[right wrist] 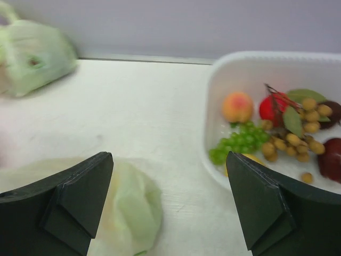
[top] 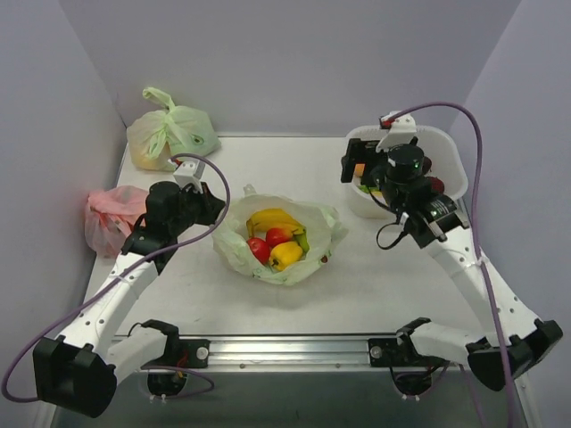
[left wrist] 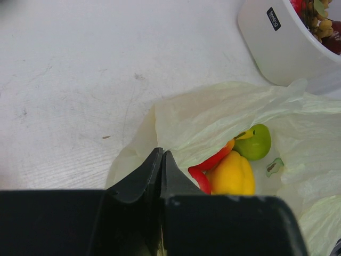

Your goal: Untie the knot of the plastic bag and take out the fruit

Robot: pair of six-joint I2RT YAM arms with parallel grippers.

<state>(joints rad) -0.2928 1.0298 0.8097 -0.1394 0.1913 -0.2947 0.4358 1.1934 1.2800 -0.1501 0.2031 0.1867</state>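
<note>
Since bag (top: 332, 234) lay mid-table, mouth spread wide and no knot showing, untying judged done. Fruit (top: 277, 239) left inside: bananas, red pieces, yellow one, green apple. Berry cluster (right wrist: 298, 136) sat in tub (top: 453, 174), so emptying judged partway. Left gripper (left wrist: 161, 157) clenched at bag's rim; film pinched or not, could not tell. Right gripper (right wrist: 169, 160) spread wide, empty, at tub's left rim. Bare table between bag and tub; walls close on 3 sides; pink bag (top: 111, 218) beside left arm
</note>
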